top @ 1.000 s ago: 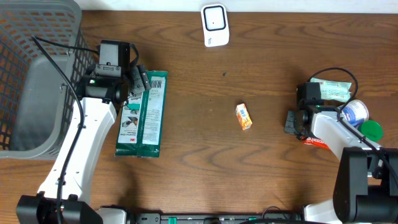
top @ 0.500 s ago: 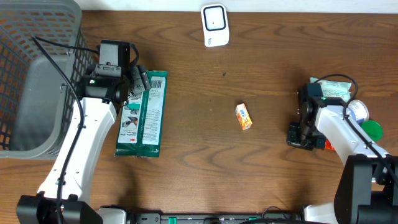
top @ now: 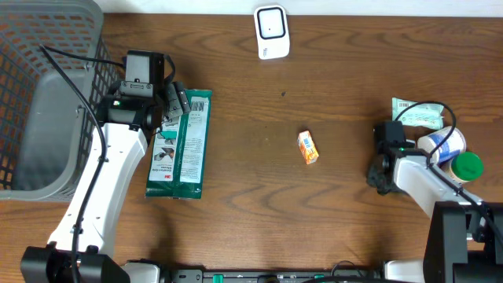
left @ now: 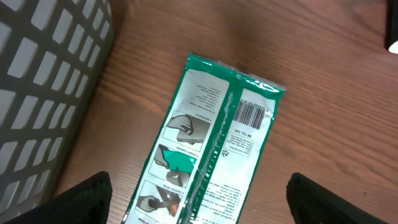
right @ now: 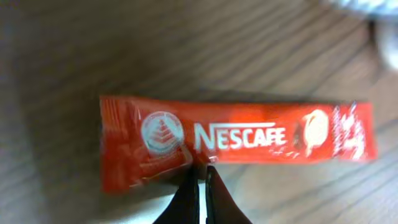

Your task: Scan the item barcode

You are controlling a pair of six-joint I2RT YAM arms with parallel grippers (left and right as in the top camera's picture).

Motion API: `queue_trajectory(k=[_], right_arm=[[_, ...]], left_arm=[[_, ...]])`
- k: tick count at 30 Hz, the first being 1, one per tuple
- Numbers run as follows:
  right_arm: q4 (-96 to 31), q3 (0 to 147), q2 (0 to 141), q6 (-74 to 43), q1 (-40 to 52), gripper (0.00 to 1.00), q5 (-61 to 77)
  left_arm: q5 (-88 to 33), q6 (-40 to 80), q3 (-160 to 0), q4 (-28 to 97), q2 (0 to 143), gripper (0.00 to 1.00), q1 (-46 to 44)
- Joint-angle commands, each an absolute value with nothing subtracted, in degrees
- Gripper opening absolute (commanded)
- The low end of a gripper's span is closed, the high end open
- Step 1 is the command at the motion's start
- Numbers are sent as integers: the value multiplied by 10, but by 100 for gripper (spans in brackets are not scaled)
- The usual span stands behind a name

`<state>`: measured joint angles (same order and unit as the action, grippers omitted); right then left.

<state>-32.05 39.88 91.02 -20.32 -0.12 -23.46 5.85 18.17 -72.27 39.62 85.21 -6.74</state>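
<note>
A red Nescafe sachet [right: 236, 140] fills the right wrist view, lying lengthwise above the wood. My right gripper [right: 200, 169] is shut on its lower edge, left of the middle. In the overhead view that gripper [top: 380, 169] sits at the right of the table, and the arm hides the sachet. The white scanner [top: 271, 31] stands at the back centre. My left gripper [top: 174, 102] hangs open over a green and white packet [top: 182, 145]. This packet's barcode [left: 252, 113] faces up between the two wide-apart fingers.
A grey mesh basket [top: 39, 102] takes up the left edge. A small orange box [top: 308, 147] lies mid-table. By the right arm are a white and blue tub [top: 444, 144], a green lid [top: 467, 165] and a green-white pouch [top: 420, 112].
The right arm has shifted and turned over its spot. The red sachet, which showed beside it a second ago, is now hidden under it from overhead. The left arm is still.
</note>
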Motion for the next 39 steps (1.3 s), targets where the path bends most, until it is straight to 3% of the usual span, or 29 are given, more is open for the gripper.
queue_trajectory(k=[1, 6, 12, 15, 17, 19, 27, 39], right_arm=[[-256, 364, 929, -194, 3, 2, -256], [-159, 368, 929, -146, 4, 1, -205], [-211, 431, 916, -130, 5, 9, -145], [-283, 488, 894, -130, 5, 30, -128], [-342, 543, 873, -130, 5, 50, -65], [-374, 581, 860, -128, 5, 55, -11], [-450, 642, 844, -66, 31, 63, 131], [-446, 641, 845, -62, 114, 75, 188]], left_arm=[[67, 183, -722, 393, 857, 88, -65], [67, 183, -722, 393, 857, 87, -65], [67, 183, -722, 396, 854, 87, -59], [67, 183, -722, 396, 849, 87, -49], [61, 183, -722, 399, 848, 87, -43], [47, 183, -722, 404, 849, 87, -42], [-54, 135, -722, 409, 850, 87, -42], [5, 79, -722, 407, 878, 87, -36]])
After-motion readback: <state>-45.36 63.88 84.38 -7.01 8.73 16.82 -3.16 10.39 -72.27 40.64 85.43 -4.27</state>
